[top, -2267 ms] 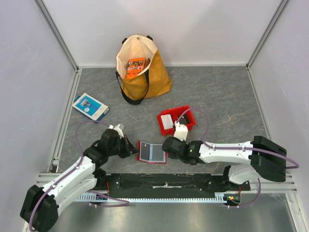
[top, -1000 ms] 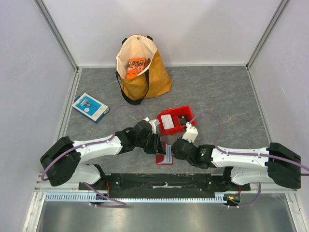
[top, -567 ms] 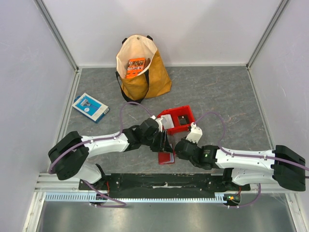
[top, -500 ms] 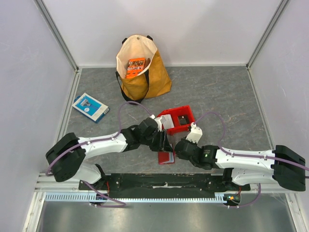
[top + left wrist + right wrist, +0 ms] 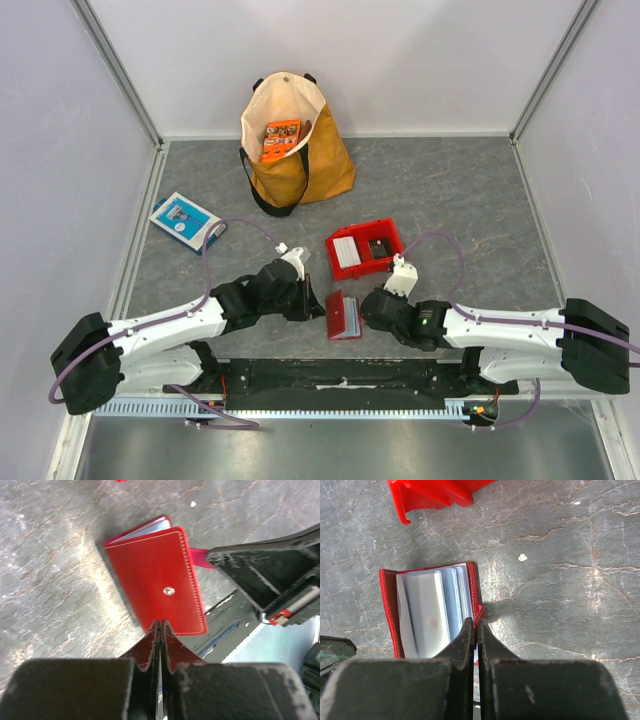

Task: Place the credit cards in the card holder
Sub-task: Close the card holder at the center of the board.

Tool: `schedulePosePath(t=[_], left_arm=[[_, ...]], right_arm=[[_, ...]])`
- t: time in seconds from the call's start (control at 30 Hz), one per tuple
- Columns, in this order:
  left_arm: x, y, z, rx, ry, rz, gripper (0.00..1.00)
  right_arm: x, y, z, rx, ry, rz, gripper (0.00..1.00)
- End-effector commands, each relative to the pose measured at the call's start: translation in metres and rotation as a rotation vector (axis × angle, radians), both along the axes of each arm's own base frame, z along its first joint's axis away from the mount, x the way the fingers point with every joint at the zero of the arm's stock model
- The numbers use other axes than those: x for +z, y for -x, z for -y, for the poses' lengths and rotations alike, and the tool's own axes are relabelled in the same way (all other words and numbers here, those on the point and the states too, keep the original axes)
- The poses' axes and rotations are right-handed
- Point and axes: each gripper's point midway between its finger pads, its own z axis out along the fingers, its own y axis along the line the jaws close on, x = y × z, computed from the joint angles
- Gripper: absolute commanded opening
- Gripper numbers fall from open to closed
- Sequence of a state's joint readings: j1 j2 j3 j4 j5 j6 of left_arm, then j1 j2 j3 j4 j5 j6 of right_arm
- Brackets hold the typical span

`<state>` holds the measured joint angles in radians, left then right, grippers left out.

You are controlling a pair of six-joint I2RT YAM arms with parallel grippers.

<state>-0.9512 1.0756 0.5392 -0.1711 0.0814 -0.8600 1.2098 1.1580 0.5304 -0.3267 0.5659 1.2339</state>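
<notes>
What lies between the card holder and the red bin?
Nothing but bare grey table separates the card holder from the red bin; the right wrist view shows this stretch best, and the top view agrees.

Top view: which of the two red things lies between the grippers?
The flat red wallet, between the left gripper and right gripper; the red bin sits farther back.

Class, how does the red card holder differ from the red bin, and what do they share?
The card holder is a small, thin, partly folded wallet; the red bin is a larger open tray. The holder shows grey pockets; the bin holds a whitish card. Both are red.
</notes>
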Motion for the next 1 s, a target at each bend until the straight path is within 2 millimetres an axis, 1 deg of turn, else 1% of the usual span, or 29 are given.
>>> schedulePosePath(t=[0.0,0.17,0.27,0.33,0.4,0.47,0.73,0.83,0.97], left_arm=[[-0.015,-0.005,-0.003,-0.003,-0.055,0.031,0.02],[-0.017,-0.013,0.022,-0.045,-0.007,0.031,0.02],[-0.022,-0.016,0.032,-0.079,-0.027,0.024,0.02],[-0.031,-0.019,0.035,-0.087,-0.053,0.014,0.02],[-0.039,-0.018,0.036,-0.098,-0.077,-0.007,0.02],[-0.040,-0.015,0.039,-0.112,-0.070,-0.017,0.02],[-0.064,-0.009,0.038,-0.126,-0.131,-0.064,0.02],[-0.073,-0.007,0.036,-0.131,-0.155,-0.081,0.02],[-0.074,-0.004,0.036,-0.136,-0.157,-0.084,0.02]], right_arm=[[0.011,-0.009,-0.005,-0.019,-0.009,0.038,0.00],[0.012,-0.008,-0.007,-0.007,-0.013,0.040,0.00],[0.015,-0.009,-0.009,0.003,-0.020,0.046,0.00],[0.017,-0.009,-0.012,0.018,-0.026,0.050,0.00],[0.019,-0.009,-0.014,0.030,-0.029,0.053,0.00],[0.020,-0.008,-0.017,0.038,-0.034,0.052,0.00],[0.024,-0.008,-0.025,0.060,-0.053,0.053,0.01],[0.024,-0.007,-0.032,0.102,-0.051,0.052,0.01],[0.014,-0.004,-0.047,0.158,-0.022,0.021,0.03]])
